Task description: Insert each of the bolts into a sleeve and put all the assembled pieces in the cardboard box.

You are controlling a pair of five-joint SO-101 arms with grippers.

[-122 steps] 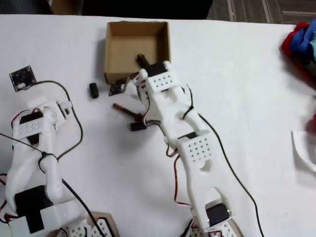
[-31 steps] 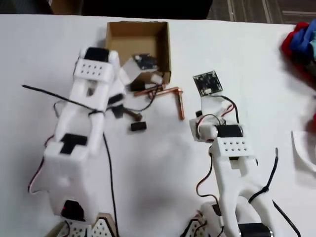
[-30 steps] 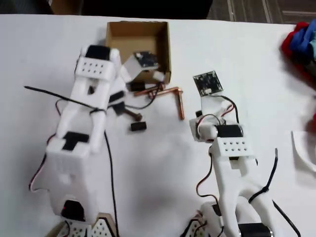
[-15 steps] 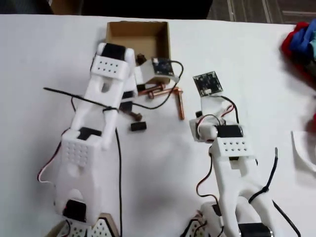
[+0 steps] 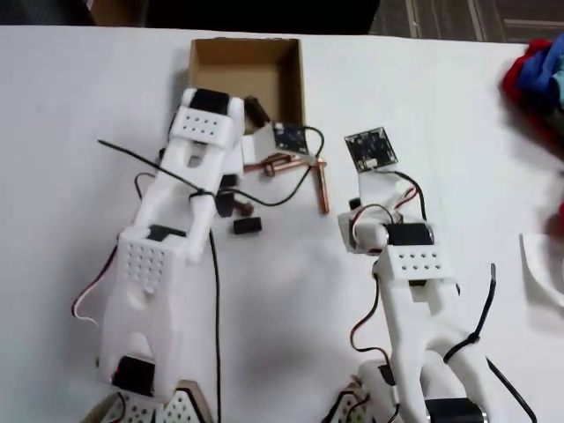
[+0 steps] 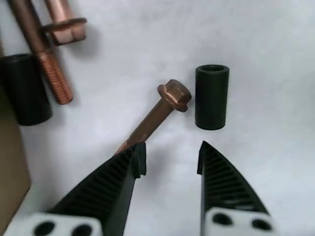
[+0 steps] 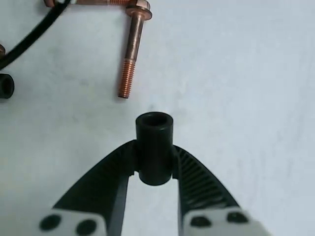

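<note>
While the R gripper [image 7: 154, 153] is clamped on a black sleeve [image 7: 155, 135], whose open end points away from the wrist, the L gripper [image 6: 171, 151] stands parted at a medium gap w/ nothing btwn its fingers.

R side, going outward: just past the black sleeve a copper bolt [image 7: 132, 54] lies flat on the white table [image 5: 458, 106], thread end toward the claw and apart from the sleeve. Its flanged head meets a second bolt [image 7: 98, 2] lying crosswise. A black cable [image 7: 34, 32] runs slantwise nearby, and an edge sleeve [image 7: 6, 86] sits well off to one side.

L side, going outward: one fingertip [image 6: 137, 158] covers the thread end of a near bolt [image 6: 157, 115]. It prob. touches the shank, but the contact is hidden. That bolt's hex head is just beside a loose sleeve [image 6: 211, 98] lying on the table, w/ a thin gap btwn them. Farther off lie a long bolt [image 6: 42, 54] and a short bolt [image 6: 64, 24], close together. A third sleeve [image 6: 24, 91] lies beside the long bolt's threads, next to a wall of the cardboard box [image 6: 12, 167].

From the high view, the L arm [image 5: 176, 238] stretches up to the box's near side, and the R arm [image 5: 414, 273] sits apart from the box.
</note>
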